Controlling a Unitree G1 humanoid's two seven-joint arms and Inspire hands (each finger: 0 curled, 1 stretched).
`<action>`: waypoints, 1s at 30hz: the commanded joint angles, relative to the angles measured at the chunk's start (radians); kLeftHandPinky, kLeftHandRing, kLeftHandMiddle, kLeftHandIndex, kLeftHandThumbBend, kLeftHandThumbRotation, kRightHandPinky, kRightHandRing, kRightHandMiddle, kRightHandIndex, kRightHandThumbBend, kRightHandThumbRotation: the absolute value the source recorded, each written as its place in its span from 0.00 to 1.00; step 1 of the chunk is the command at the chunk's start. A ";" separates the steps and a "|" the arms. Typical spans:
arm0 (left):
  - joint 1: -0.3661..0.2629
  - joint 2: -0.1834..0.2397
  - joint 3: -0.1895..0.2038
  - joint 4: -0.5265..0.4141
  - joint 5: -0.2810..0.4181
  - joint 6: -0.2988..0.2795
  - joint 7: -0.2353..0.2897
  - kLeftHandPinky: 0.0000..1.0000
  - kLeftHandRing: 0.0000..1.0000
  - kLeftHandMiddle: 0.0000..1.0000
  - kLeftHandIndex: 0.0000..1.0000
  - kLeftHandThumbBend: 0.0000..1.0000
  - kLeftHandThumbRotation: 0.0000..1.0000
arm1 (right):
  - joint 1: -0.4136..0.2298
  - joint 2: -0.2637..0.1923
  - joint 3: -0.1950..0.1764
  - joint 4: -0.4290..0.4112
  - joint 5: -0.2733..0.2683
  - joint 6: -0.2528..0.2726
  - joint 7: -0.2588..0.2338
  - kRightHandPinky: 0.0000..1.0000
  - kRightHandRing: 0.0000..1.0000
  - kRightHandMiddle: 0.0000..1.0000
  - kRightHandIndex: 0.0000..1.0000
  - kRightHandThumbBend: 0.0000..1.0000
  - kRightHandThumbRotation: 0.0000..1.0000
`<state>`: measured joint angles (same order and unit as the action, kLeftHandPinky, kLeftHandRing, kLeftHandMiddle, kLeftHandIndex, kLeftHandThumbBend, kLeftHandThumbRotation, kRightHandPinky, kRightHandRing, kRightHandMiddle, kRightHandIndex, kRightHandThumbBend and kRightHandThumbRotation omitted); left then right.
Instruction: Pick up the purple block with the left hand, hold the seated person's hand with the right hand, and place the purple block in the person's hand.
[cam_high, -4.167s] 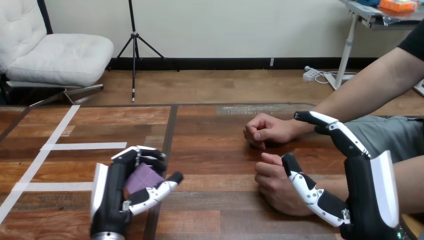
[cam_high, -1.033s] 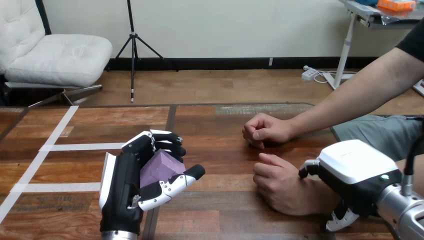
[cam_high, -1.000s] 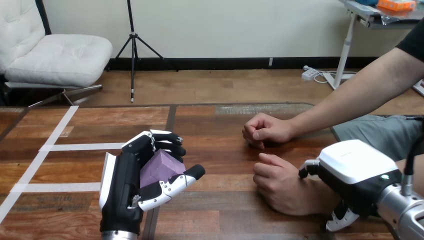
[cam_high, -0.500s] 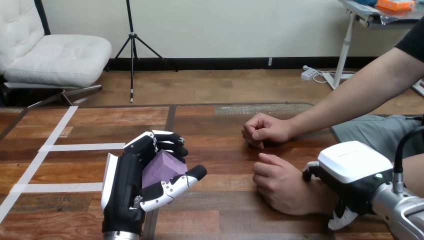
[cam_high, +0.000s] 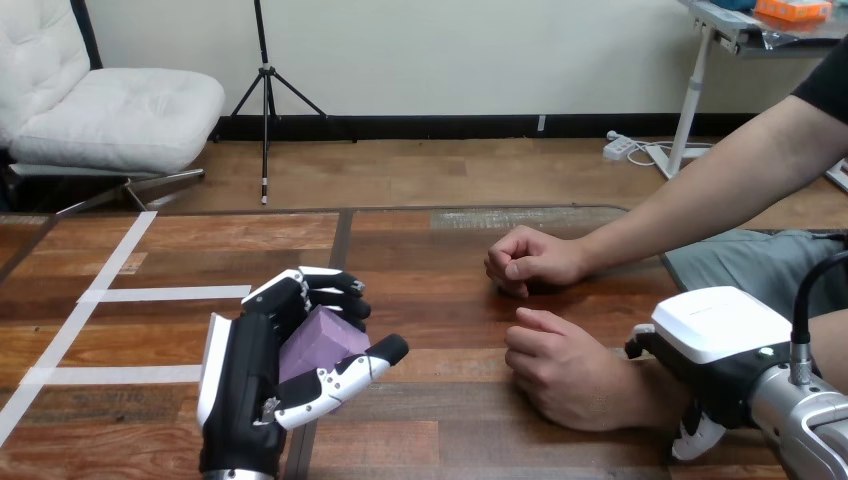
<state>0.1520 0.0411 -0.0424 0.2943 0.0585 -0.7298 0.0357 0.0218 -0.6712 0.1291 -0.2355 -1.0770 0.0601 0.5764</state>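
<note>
The purple block sits in my left hand, raised over the table's near left, with fingers curled over its top and the thumb under its front. The person's near hand lies knuckles up and loosely curled on the table at the right. My right hand sits on top of that arm at the wrist. A dark finger shows at its far side and a white fingertip hooks under its near side. The person's other hand rests as a fist farther back.
White tape lines cross the wooden table at the left. A dark seam runs down the tabletop just behind my left hand. The person's forearms come in from the right edge.
My right hand, open 4.2 s ago, has turned over and closed on the person's wrist, then slid slightly right. My left hand has lifted the block a little.
</note>
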 joint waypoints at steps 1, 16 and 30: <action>-0.036 -0.001 0.011 -0.053 -0.010 -0.014 -0.006 0.38 0.44 0.50 0.52 0.76 0.03 | -0.057 0.013 0.003 -0.006 -0.012 0.035 -0.013 0.84 0.83 0.83 0.81 0.77 0.13; -0.036 -0.006 0.020 -0.050 -0.011 -0.011 -0.014 0.38 0.44 0.50 0.51 0.76 0.03 | -0.047 0.025 0.001 -0.014 0.002 0.075 -0.075 0.82 0.83 0.84 0.82 0.77 0.14; -0.042 -0.004 0.025 -0.042 -0.007 -0.020 -0.017 0.38 0.43 0.50 0.51 0.76 0.03 | -0.046 0.030 0.009 -0.041 -0.014 0.121 -0.077 0.82 0.82 0.84 0.82 0.78 0.14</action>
<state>0.1553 0.0401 -0.0240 0.2942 0.0494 -0.7298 0.0192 0.0218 -0.6560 0.1432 -0.2346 -1.0771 0.1581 0.5091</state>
